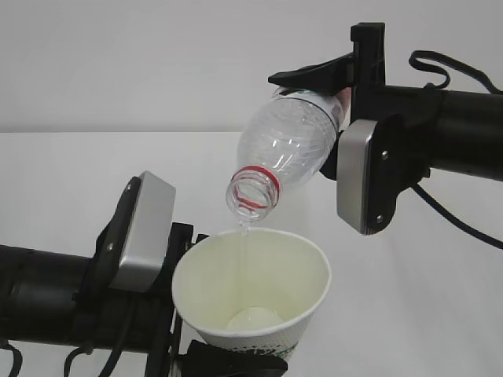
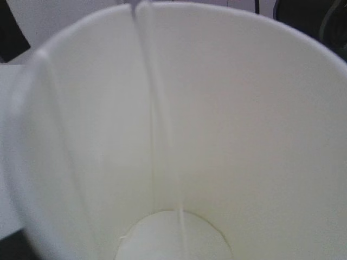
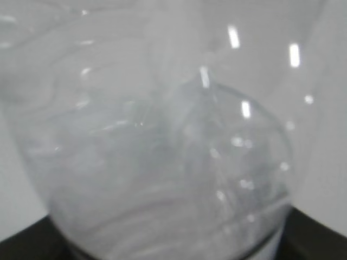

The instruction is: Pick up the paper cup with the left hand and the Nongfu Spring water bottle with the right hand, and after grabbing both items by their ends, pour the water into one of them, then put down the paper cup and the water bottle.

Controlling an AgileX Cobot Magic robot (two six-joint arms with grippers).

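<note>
Water (image 1: 244, 229) falls in a thin clear thread from the tilted clear ribbed plastic bottle with a red neck ring (image 1: 284, 149) into the white tapered paper cup (image 1: 314, 271) just beneath. The black right gripper (image 1: 339, 93) pinches the bottle's base, its label partly hidden; the black left gripper (image 1: 206, 363), cut off by the frame edge, clamps the cup's bottom. Both wrist views are blurred: cup interior (image 2: 244, 135), bottle wall (image 3: 162, 162).

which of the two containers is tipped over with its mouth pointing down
The Nongfu Spring water bottle, held by the right hand, is tilted mouth-down with its red neck ring lowest. The paper cup below it stands nearly upright, mouth open upward.
</note>
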